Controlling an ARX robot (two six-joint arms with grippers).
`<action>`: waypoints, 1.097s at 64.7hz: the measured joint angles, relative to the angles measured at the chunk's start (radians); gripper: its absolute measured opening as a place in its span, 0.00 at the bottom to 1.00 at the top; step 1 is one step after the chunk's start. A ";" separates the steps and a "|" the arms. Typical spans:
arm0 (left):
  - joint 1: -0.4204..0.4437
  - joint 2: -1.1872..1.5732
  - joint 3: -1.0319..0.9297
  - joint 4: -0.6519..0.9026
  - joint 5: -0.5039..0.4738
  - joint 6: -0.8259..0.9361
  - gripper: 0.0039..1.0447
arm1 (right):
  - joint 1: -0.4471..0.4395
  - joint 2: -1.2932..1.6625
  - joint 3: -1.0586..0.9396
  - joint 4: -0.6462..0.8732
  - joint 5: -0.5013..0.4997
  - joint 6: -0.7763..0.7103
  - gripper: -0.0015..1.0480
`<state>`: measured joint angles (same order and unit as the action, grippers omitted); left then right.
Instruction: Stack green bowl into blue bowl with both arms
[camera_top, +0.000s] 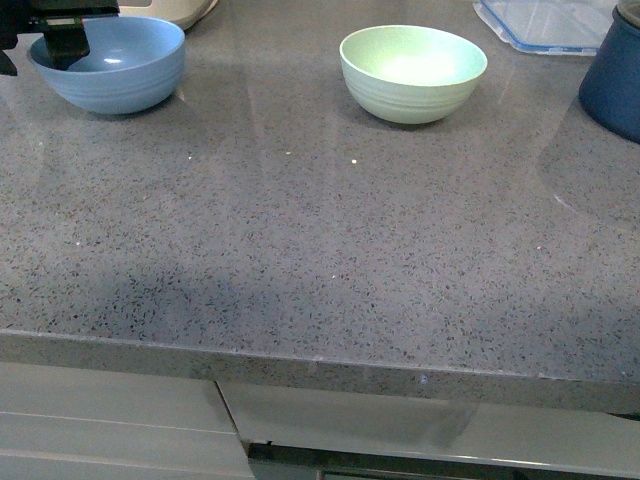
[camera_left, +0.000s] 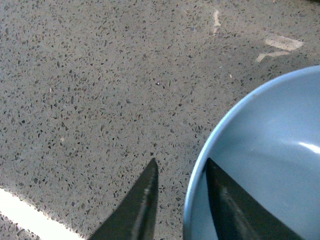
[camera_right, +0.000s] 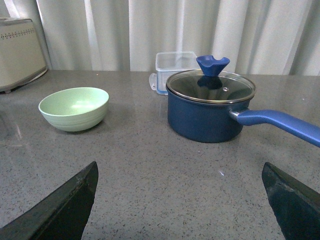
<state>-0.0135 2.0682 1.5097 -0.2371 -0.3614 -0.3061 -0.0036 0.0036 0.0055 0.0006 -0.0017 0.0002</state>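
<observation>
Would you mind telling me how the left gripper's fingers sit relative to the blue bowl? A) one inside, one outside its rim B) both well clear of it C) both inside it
A: the left wrist view shows the left gripper straddling the blue bowl at its rim, one finger inside, the other over the countertop.

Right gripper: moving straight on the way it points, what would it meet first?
Probably the dark blue pot, which sits roughly ahead between the open fingers of the right gripper; the green bowl lies off to the side. Depth is unclear.
</observation>
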 joint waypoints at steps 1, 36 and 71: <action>0.000 0.000 0.000 -0.002 0.000 -0.005 0.28 | 0.000 0.000 0.000 0.000 0.000 0.000 0.90; -0.047 -0.009 0.076 -0.064 0.020 -0.089 0.04 | 0.000 0.000 0.000 0.000 0.000 0.000 0.90; -0.181 0.106 0.295 -0.146 0.051 -0.100 0.04 | 0.000 0.000 0.000 0.000 0.000 0.000 0.90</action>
<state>-0.1944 2.1746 1.8046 -0.3836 -0.3103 -0.4065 -0.0036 0.0036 0.0055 0.0006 -0.0013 0.0002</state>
